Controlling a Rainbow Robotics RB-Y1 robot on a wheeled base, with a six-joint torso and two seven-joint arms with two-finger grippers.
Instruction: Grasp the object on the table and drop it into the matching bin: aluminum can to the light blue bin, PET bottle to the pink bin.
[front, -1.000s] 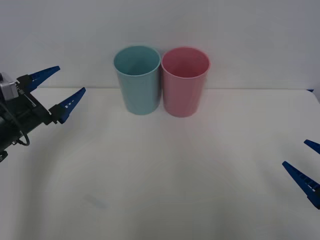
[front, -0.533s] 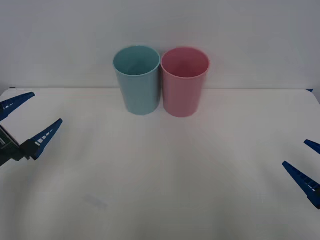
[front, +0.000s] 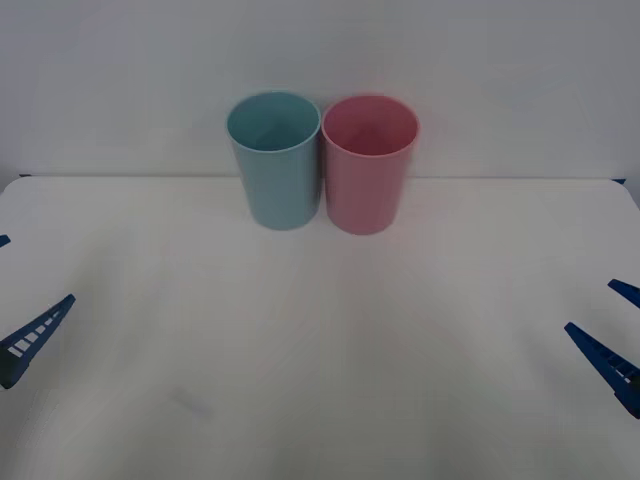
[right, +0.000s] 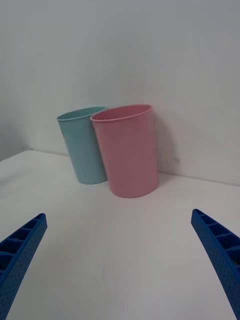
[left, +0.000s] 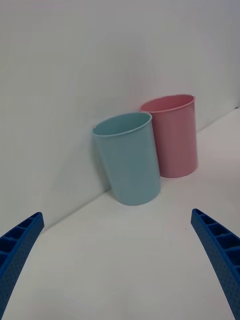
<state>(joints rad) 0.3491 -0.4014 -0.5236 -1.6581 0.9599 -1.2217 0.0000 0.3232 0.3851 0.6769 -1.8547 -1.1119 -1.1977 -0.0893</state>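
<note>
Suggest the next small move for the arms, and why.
Probably hold both parked: left gripper and right gripper sit open at the table edges, and nothing to grasp lies before the light blue bin or pink bin.

Left claw (front: 18, 300) cut off at front view's left edge, both fingertips (front: 38, 328) in frame. Right claw (front: 622, 325) clipped at right edge. Bin interiors shaded; contents of light blue bin (front: 276, 160) possibly hidden.

A plain white wall (front: 500, 70) rises behind, and a faint grey smudge (front: 190, 402), perhaps a mark, lies nearer.
</note>
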